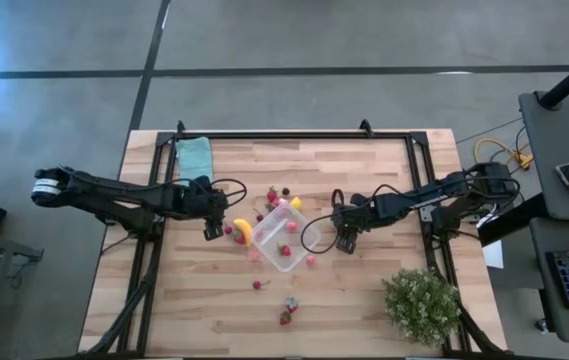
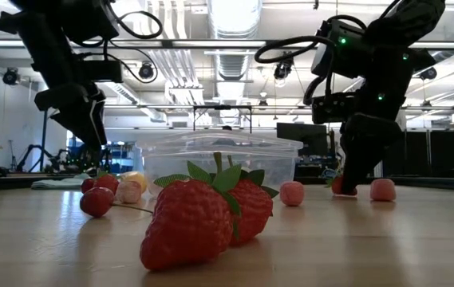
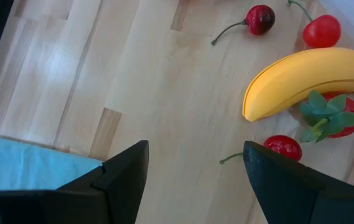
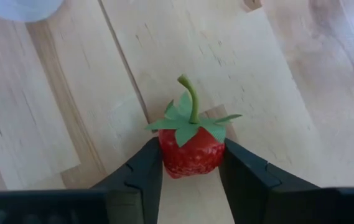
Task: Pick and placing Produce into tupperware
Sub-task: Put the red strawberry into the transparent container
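One strawberry [image 4: 190, 148] was clamped between the right gripper [image 4: 190, 180] fingers, stem pointing away from the wrist. The clear tub [image 1: 286, 240] lay just beside it, toward the left gripper [image 3: 192, 177], which was held apart near the banana [image 3: 307, 78].

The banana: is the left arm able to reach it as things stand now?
Probably yes. The left gripper is open, the banana lies just ahead on bare wood, and only a strawberry touches its near side.
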`<state>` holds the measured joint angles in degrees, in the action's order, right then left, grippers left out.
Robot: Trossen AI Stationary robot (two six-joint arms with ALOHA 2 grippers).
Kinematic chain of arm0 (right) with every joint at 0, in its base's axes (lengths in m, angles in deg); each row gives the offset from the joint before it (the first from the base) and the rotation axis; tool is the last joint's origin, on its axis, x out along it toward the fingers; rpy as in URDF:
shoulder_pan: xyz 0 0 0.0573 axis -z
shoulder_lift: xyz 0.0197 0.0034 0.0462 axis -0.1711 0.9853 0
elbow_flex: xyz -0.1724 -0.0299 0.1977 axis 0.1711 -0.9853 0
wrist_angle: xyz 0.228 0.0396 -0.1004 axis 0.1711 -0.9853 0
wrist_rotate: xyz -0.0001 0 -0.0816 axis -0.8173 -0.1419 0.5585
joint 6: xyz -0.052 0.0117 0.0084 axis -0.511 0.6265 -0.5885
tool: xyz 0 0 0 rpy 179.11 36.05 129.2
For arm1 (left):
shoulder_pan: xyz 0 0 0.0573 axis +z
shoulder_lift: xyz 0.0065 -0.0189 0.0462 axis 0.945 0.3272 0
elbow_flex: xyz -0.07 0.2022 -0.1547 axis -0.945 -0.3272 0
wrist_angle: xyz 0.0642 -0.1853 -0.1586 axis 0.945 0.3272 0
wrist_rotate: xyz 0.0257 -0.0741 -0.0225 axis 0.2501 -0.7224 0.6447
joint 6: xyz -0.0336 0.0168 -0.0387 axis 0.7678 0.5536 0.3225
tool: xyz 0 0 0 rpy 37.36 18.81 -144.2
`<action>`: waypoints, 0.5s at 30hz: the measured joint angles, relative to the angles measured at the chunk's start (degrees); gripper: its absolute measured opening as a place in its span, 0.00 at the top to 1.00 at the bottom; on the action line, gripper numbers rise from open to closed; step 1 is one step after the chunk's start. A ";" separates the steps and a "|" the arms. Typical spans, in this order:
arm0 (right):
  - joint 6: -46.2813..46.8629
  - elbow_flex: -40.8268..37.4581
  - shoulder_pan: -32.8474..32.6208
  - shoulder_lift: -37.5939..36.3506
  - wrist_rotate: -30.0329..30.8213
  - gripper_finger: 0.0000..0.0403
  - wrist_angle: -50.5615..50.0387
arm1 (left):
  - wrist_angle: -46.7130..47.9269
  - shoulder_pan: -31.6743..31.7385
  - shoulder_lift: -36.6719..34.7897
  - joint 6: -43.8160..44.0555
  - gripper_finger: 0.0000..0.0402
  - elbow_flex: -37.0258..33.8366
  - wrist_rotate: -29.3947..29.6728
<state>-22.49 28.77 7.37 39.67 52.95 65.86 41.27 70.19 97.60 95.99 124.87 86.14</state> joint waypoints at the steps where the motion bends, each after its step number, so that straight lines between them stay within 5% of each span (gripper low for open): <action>1: 0.20 0.00 0.00 0.00 0.00 0.67 0.01 | 0.00 -0.02 0.00 0.00 0.39 0.00 0.00; 15: 3.52 2.82 0.02 -4.04 0.92 0.67 -1.71 | -0.17 -0.01 0.00 0.02 0.39 0.00 -0.01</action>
<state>-18.97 31.59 7.39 35.63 53.87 64.16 41.10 70.18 97.60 96.01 124.87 86.13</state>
